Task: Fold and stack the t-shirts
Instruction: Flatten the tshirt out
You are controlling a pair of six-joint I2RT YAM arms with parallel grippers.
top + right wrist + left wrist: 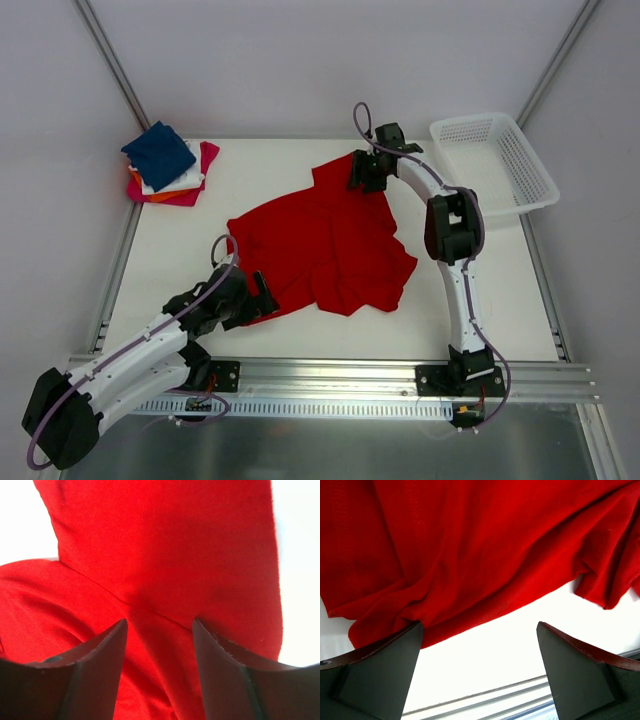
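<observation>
The large red t-shirt lies crumpled and partly spread in the middle of the table. My left gripper is open at its near-left hem. In the left wrist view the gripper spans bare table, and the left finger touches the red hem. My right gripper is open over the far-right sleeve. In the right wrist view the gripper has red cloth and a seam between its fingers. A stack of folded shirts, with the navy one on top of white, orange and magenta, sits at the back left.
A white mesh basket stands at the back right, on the table's corner. Aluminium rails run along the table's near edge and sides. The right arm's elbow hangs over the table's right side.
</observation>
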